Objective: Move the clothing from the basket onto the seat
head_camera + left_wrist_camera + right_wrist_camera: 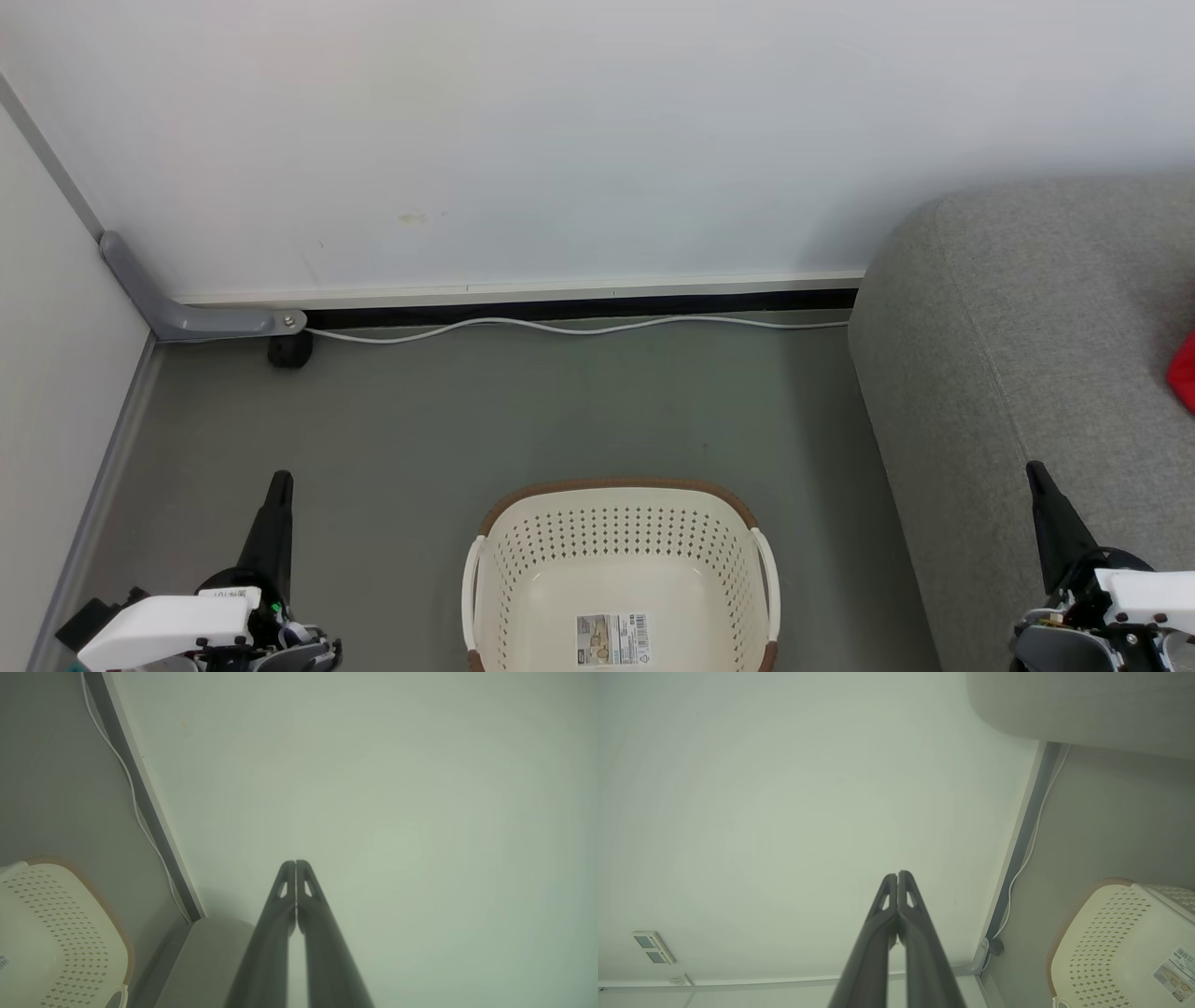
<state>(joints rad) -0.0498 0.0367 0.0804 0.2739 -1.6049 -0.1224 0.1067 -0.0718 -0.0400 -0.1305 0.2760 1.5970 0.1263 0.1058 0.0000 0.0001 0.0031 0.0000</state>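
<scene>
The cream basket (523,597) with a brown rim stands on the floor at the bottom middle of the head view, with only a label sticker (612,639) on its bottom. It also shows as the basket (56,933) in the left wrist view and the basket (1115,933) in the right wrist view. A small patch of red clothing (1184,373) lies on the grey seat (1027,355) at the right edge. My left gripper (279,482) is shut at the lower left over the floor, its fingers (285,891) pressed together. My right gripper (1035,469) is shut at the lower right over the seat's front.
A white wall runs across the back, with a white cable (579,327) along its base. A grey bracket (187,317) and a black foot (289,350) sit in the left corner. A side panel closes the left. Grey floor (560,411) lies between basket and wall.
</scene>
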